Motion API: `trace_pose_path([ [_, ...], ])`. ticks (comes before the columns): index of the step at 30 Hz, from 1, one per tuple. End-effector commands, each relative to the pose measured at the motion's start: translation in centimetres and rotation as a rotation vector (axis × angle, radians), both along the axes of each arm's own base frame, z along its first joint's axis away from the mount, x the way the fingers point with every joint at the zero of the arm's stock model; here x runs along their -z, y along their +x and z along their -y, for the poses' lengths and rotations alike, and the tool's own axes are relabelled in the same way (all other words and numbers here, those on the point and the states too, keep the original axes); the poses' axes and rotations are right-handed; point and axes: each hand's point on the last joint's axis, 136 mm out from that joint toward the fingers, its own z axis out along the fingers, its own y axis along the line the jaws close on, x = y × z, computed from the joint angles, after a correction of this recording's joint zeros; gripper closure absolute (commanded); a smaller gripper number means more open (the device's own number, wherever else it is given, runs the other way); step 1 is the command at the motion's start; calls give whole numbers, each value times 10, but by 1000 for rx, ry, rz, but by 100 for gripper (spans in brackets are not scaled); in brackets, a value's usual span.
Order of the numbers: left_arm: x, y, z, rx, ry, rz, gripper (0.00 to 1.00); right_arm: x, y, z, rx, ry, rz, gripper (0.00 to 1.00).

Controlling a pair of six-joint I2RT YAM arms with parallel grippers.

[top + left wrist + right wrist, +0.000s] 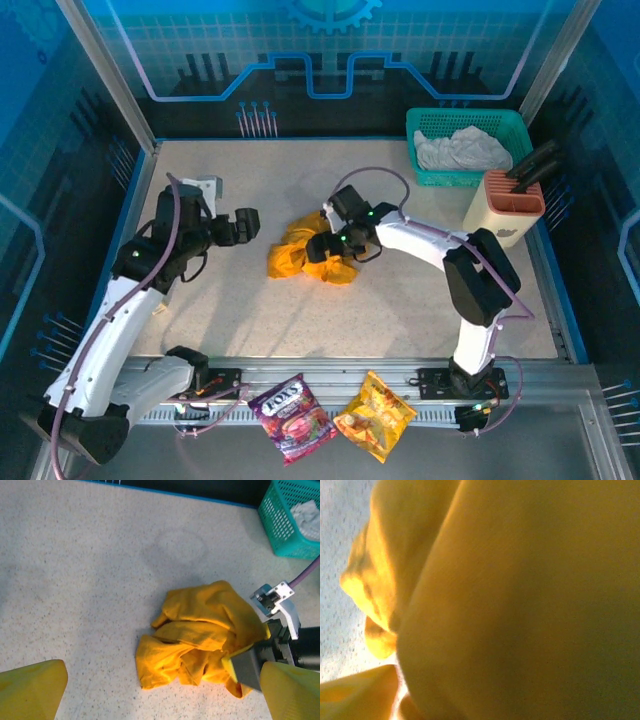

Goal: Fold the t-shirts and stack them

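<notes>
Centrally on the desk (250, 310) lies the golden-orange t-shirt (295, 255), crumpled, its longer axis roughly left-right from above. The right wrist view sees mostly its folds (520, 605) pressed close. The right gripper (335, 248) sits on its right edge, grip unclear. The left gripper (245, 225), centre-left, stands spread wide. The whitish-grey t-shirt (460, 150) fills the teal basket (430, 178), upper right.

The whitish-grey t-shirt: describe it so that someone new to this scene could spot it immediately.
On the table, look to the far right corner, where a teal mesh basket stands just beyond a beige knife block. The whitish-grey t-shirt lies crumpled inside that basket. It is pale, unlike the golden-orange t-shirt bunched at mid-table.
</notes>
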Motion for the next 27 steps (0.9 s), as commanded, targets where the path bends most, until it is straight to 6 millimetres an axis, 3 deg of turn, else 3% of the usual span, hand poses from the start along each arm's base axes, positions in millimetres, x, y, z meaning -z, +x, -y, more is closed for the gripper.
trace_pose_path([
  [1, 28, -3, 7, -9, -29, -110, 1, -42, 1, -17, 13, 125, 72, 0],
  [7, 84, 15, 30, -50, -112, -276, 1, -68, -6, 24, 99, 68, 149, 0],
  [11, 120, 29, 62, -22, -143, -338, 1, -79, -7, 61, 193, 33, 178, 0],
  [13, 137, 33, 77, 0, -131, -366, 7, -76, -3, 83, 259, 15, 180, 0],
  [16, 157, 37, 100, 37, -100, -382, 14, -63, 6, 114, 355, 5, 153, 8],
  [19, 171, 42, 114, 50, -54, -363, 15, -42, 16, 134, 408, -39, 126, 18],
  [27, 201, 57, 96, -51, 92, -312, 18, 28, 44, 132, 446, -142, -4, 39],
])
